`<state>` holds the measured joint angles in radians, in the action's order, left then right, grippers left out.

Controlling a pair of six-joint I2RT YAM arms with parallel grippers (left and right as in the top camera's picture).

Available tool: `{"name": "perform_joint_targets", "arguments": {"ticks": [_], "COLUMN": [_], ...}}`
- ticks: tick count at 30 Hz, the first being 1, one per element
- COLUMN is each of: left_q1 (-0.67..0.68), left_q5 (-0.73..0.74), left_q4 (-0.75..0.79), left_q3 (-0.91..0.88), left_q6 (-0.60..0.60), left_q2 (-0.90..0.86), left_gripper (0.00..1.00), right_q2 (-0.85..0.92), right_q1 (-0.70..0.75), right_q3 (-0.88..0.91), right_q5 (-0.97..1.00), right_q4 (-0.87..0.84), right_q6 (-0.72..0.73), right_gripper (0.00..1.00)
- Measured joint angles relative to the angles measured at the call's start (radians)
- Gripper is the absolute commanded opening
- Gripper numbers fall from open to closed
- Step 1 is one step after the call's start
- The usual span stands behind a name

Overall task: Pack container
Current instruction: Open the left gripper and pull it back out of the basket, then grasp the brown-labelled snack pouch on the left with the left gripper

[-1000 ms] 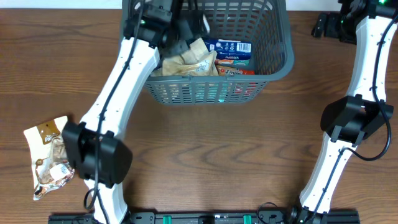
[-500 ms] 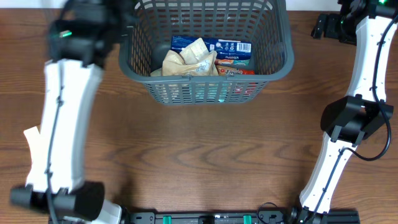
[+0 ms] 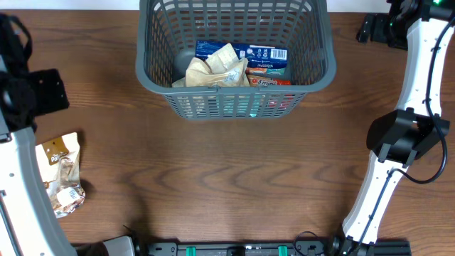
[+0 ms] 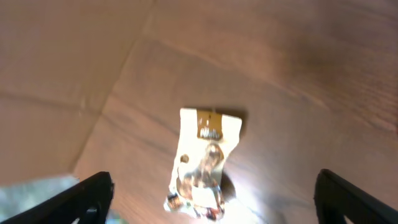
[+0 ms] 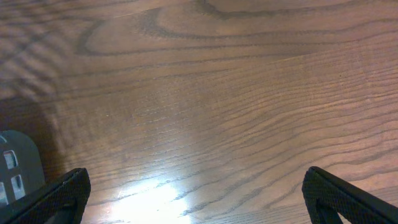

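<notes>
Left gripper [image 4: 214, 193] hangs over the snack bag [image 4: 204, 163] at the left of the table [image 3: 234, 185], jaws wide apart, so looks like the pick-up step; next it has to drop and pinch it. Basket [image 3: 234, 107] sits top centre, partly filled. Right gripper [image 5: 199, 196] is spread open, idle

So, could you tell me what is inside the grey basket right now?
The container holds a tan crinkled bag partly over a blue packet, plus a red packet; whatever lies beneath them is covered.
</notes>
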<state>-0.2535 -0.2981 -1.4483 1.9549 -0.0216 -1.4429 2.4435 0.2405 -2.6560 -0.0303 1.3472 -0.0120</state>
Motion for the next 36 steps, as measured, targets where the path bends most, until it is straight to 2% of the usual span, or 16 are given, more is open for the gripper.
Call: {"name": "perform_joint_targets", "arguments": {"ticks": [10,17,24,29,33,36], "left_q1": [-0.064,-0.101,-0.126,-0.144,-0.184,-0.229], "left_q5": [0.0,0.001,0.003,0.007,0.1,0.164], "left_q4": [-0.008,0.114,0.22,0.331,0.469,0.515], "left_q3": [-0.384,-0.72,-0.943,-0.957,-0.957,-0.957], "left_q6": [0.142,0.192,0.201,0.195,0.117,0.062], "left_q2": [0.304,0.446,0.37,0.306,0.254,0.197], "left_gripper": [0.99,0.99,0.99,0.99,0.99,0.99], "right_q2": [0.0,0.0,0.0,0.0,0.0,0.0], "right_q1": [0.0,-0.001,-0.014,-0.021,-0.021,-0.021], "right_q3": [0.0,0.0,0.0,0.0,0.0,0.0], "right_q5": [0.0,0.0,0.0,0.0,0.0,0.0], "right_q4": [-0.005,-0.012,-0.021,-0.021,-0.02,-0.019], "right_q6": [0.0,0.0,0.0,0.0,0.0,0.0], "right_gripper": [0.99,0.99,0.99,0.99,0.99,0.99]}}
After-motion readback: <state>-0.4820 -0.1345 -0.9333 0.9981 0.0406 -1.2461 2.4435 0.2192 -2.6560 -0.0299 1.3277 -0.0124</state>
